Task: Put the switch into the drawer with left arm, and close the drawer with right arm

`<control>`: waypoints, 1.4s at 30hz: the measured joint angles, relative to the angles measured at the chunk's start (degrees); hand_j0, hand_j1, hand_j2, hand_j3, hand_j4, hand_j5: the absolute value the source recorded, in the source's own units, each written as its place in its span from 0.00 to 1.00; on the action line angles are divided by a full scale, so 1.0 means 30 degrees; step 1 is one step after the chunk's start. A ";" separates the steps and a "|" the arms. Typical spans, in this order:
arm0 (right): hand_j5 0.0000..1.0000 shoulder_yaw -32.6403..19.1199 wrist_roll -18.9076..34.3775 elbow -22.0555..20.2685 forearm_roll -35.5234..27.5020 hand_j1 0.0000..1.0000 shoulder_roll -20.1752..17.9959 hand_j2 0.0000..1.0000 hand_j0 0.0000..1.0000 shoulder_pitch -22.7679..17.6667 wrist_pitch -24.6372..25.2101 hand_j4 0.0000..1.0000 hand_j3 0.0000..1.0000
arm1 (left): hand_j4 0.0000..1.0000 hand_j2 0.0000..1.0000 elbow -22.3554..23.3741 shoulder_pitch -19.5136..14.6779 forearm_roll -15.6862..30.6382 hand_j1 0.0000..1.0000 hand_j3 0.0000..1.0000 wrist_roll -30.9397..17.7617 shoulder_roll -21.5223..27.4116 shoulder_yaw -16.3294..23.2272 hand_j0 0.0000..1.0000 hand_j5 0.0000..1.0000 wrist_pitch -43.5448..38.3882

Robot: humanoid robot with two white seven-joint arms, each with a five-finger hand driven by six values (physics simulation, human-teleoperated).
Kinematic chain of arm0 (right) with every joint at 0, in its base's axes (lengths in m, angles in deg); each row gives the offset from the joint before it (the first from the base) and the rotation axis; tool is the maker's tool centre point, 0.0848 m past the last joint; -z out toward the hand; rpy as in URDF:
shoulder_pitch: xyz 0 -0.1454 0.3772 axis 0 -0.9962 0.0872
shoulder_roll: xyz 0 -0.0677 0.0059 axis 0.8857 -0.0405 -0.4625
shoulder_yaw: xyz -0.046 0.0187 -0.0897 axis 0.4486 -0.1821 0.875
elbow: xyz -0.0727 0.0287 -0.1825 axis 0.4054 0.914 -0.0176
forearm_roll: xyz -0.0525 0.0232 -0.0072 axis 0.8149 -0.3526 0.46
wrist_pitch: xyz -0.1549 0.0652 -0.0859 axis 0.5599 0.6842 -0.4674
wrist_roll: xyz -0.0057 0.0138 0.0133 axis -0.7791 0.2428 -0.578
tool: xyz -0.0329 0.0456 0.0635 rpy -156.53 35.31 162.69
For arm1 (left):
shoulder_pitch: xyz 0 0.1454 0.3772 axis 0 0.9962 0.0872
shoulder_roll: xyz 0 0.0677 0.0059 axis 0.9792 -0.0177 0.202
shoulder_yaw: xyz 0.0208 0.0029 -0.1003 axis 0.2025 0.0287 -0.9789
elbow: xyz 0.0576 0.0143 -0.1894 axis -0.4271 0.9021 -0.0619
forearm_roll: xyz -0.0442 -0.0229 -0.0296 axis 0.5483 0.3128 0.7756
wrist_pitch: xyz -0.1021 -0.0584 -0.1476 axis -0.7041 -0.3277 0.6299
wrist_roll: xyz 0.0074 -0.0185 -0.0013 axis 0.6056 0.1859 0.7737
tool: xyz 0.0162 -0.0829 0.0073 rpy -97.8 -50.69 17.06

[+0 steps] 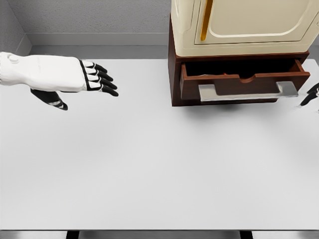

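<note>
The dark reddish-brown wooden drawer [239,79] with a silver bar handle [247,91] stands pulled open under a cream cabinet [239,25] at the back right of the white desk [149,159]; its shadowed inside shows no contents I can make out, and the switch is nowhere visible. The white left hand [75,77] hovers over the desk's left side, black-tipped fingers extended, holding nothing. Only dark fingertips of the right hand [312,94] show beside the handle's right end; its grip cannot be told.

a plain white rectangular desk [149,169] fills most of the view, its near edge running along the bottom. at its far right stands a dark brown wooden cabinet [174,74], directly on the surface, with a cream-coloured panelled box [239,30] on top and its drawer [239,79] pulled open toward the near side.
</note>
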 measured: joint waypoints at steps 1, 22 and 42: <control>0.58 -0.0373 0.0004 -0.0067 0.0011 0.58 0.0012 0.58 0.58 -0.0088 -0.0002 0.58 0.58 | 1.00 1.00 0.0001 0.0000 0.0006 1.00 1.00 0.0000 0.0003 -0.0005 1.00 1.00 0.0000; 0.58 0.3906 0.0009 -0.0099 0.0769 0.58 -0.0202 0.58 0.58 0.1757 0.0010 0.58 0.58 | 1.00 1.00 0.0004 0.0088 0.0030 1.00 1.00 0.0000 0.0008 -0.0013 1.00 1.00 -0.0001; 0.59 0.8563 0.0056 0.1094 0.0971 0.59 0.0251 0.59 0.59 0.5244 -0.0005 0.59 0.59 | 1.00 1.00 0.0201 0.0117 0.0021 1.00 1.00 0.0000 0.0027 -0.0071 1.00 1.00 -0.0001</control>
